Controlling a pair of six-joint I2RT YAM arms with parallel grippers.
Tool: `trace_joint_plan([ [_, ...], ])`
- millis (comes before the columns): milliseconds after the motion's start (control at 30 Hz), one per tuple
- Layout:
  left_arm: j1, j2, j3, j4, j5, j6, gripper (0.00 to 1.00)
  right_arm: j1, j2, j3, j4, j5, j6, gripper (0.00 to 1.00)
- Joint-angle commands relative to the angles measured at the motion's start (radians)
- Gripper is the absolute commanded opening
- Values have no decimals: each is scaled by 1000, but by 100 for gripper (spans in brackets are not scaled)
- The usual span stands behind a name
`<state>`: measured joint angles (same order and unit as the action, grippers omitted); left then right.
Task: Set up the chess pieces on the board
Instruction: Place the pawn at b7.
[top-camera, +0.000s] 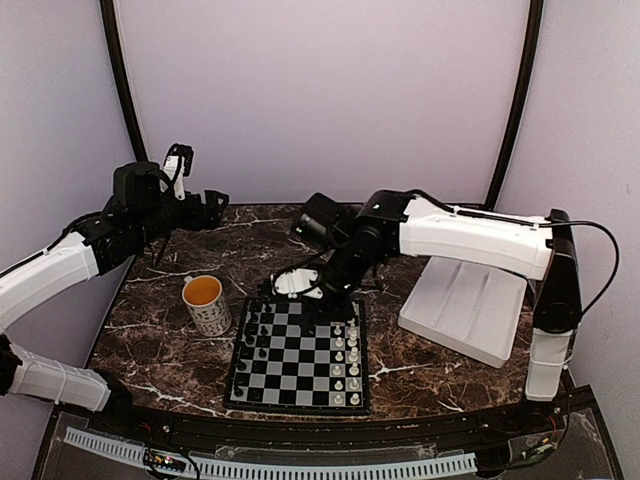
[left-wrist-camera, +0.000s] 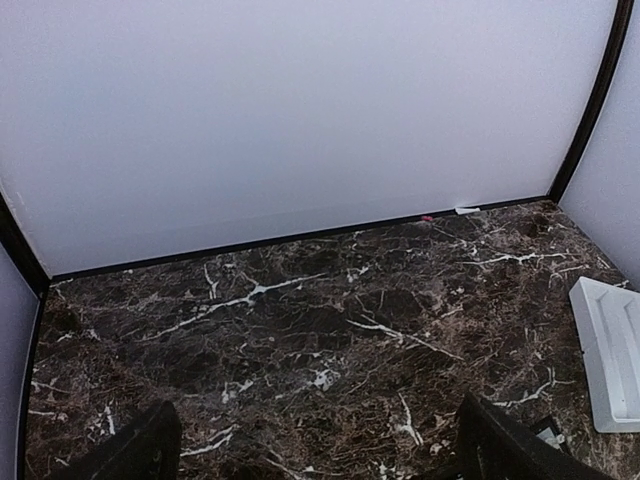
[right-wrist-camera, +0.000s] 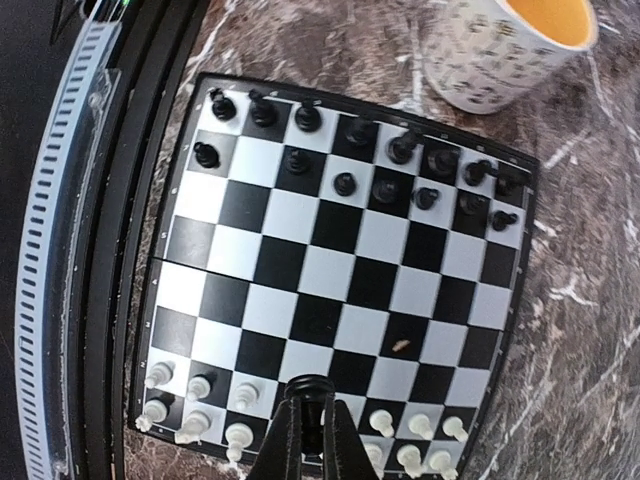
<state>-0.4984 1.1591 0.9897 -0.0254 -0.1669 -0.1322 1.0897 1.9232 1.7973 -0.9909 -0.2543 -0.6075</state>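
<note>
Mug (top-camera: 207, 303), orange inside, stands beside the board (right-wrist-camera: 300, 270), black pieces (right-wrist-camera: 345, 183) lining its mug-side edge, white pieces (right-wrist-camera: 200, 385) opposite; left gripper (left-wrist-camera: 320, 455) gapes over table (left-wrist-camera: 300, 330), right gripper (right-wrist-camera: 311, 395) clenched.

no words, numbers or signs can be read; the mug (right-wrist-camera: 480, 70) carries small dark printed marks, too blurred to make out.

Soft, even light fills the enclosure; the pale backdrop (top-camera: 320, 100) glows without glare. Shadows on the dark marble table (top-camera: 170, 340) are faint and soft-edged. The right wrist view bows straight lines toward its edges (the board (right-wrist-camera: 340, 290) bulges visibly).
</note>
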Motion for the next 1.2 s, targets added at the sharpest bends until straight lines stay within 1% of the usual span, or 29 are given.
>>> trace_joint_plan([
  [0, 40, -24, -26, -10, 43, 15, 98, 96, 79, 71, -71, 99, -67, 0],
  [267, 42, -58, -48, -10, 49, 12, 98, 208, 268, 198, -87, 161, -34, 0],
  [533, 43, -96, -54, -12, 57, 10, 98, 231, 378, 303, -55, 200, -6, 0],
  [800, 43, -104, -50, -18, 71, 4, 98, 236, 443, 361, -52, 184, 8, 0],
  [1167, 44, -101, -48, -23, 75, 5, 98, 237, 491, 413, -50, 158, 20, 0],
])
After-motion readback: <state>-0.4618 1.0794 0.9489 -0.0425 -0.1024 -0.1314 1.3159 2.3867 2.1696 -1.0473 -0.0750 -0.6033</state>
